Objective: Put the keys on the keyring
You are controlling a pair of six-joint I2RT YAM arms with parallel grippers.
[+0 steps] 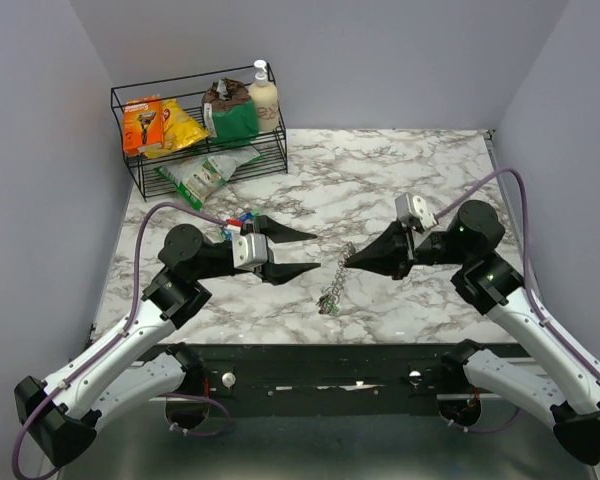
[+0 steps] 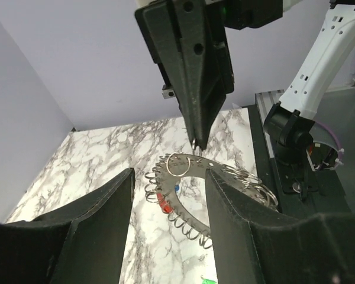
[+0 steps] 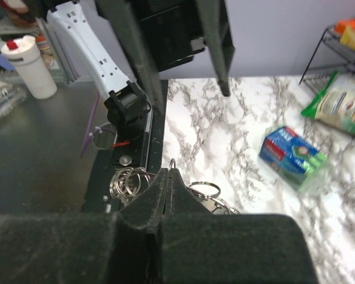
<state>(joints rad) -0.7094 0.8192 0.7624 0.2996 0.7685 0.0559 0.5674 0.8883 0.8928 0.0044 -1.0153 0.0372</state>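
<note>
The worktop (image 1: 380,180) is smooth and marble-patterned in white and grey, with a soft sheen. The keyring (image 2: 236,177) is bright polished metal, its thin wire loops glinting. The left fingers (image 2: 100,225) and right fingers (image 3: 165,201) are matt black plastic, faintly grainy. The arm shells (image 1: 110,350) are glossy white plastic, and the cable (image 1: 140,255) along them has smooth purple sheathing. The basket (image 1: 125,140) is thin black coated wire, and the pouches (image 1: 205,172) in it are shiny plastic film.
</note>
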